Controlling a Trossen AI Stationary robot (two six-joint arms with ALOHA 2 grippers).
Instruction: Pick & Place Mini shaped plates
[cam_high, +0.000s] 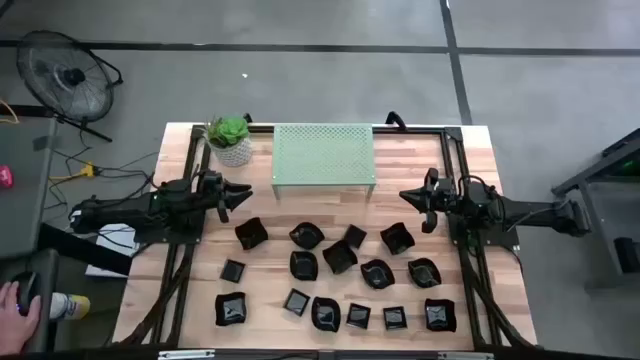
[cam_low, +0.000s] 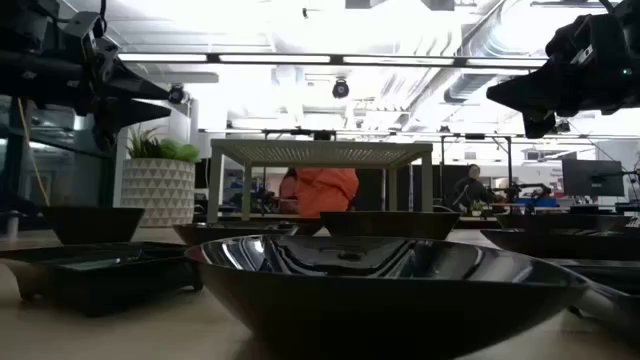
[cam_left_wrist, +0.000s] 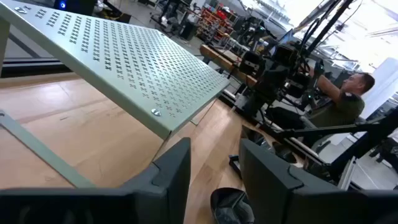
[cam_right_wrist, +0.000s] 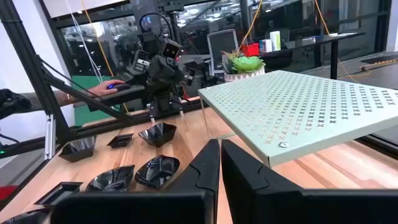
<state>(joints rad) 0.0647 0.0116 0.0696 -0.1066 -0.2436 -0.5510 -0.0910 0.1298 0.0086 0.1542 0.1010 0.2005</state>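
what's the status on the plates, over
Left gripper open, empty, raised beside the rack. Right gripper shut, empty, raised opposite. Mini plates all on the table, none on rack. Nothing blocking.

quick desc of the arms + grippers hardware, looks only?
Both arms are dark, nearly black, built of jointed blocky links. The left gripper and right gripper each end in two flat, angular, matte black fingers. Black cabling runs along the upper links. No coloured markings are visible.

green perforated rack (cam_high: 323, 155) | potted plant (cam_high: 231, 139) | floor fan (cam_high: 68, 79)
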